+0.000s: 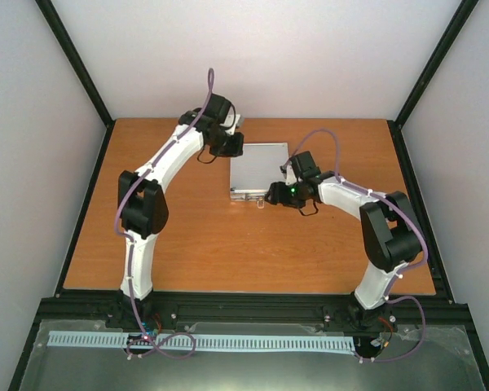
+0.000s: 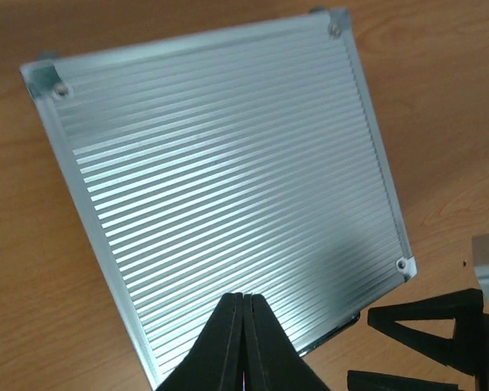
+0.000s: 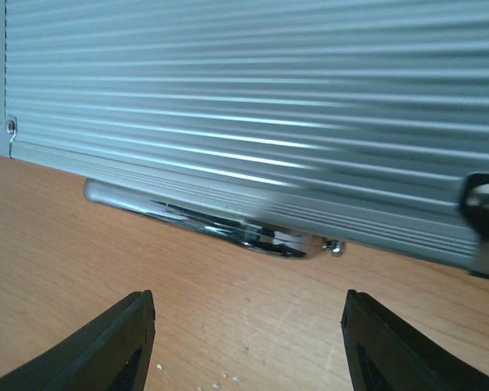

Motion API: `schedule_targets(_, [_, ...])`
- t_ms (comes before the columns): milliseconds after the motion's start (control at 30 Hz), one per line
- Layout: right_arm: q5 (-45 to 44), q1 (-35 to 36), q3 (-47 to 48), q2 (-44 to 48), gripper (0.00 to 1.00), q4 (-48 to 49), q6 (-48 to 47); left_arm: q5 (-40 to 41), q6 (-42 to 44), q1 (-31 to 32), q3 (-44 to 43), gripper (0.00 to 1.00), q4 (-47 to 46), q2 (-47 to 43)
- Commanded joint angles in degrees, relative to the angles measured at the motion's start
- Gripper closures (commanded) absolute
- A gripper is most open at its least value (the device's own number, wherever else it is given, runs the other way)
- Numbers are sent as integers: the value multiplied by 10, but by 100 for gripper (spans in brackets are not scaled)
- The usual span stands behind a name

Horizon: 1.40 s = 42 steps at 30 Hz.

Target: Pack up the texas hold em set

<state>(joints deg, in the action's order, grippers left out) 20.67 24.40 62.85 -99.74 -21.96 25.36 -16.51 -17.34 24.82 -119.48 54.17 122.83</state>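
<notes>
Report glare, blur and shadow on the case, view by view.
Top external: even light, the case pale, ribs not resolved. Left wrist: ribs sharp, brighter sheen toward the left, a soft shadow near the shut left gripper. Right wrist: the case's right part smeared, the chrome handle mirror-bright.

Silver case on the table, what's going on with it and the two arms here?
The silver case lies flat on the wooden table with its lid down. The left gripper is shut, its tip over one edge of the lid; whether it is pressing down cannot be told. The right gripper is open and holds nothing, facing the case's front side where the chrome handle sits low by the table.
</notes>
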Motion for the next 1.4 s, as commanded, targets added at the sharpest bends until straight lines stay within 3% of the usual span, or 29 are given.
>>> schedule_targets(0, [71,-1,0,-13,36,30,-3,-30,4,4,16,99,20,-5])
schedule_targets(200, [76,-1,-19,-14,36,46,-4,-49,1,17,31,99,-2,-14])
schedule_targets(400, [83,-1,-20,-25,37,58,-9,-70,1,42,-11,99,-3,14])
schedule_targets(700, [97,-1,-52,-23,37,86,-25,-92,-21,64,2,99,-44,59])
schedule_targets(1000, [-12,-3,-89,39,35,58,-16,-94,-24,69,58,99,-71,93])
schedule_targets(1133, [-71,-13,-65,64,28,38,-9,-89,-16,69,97,99,-82,94])
schedule_targets(1367, [-93,-22,-5,23,31,11,-1,-89,-21,68,148,99,-108,87])
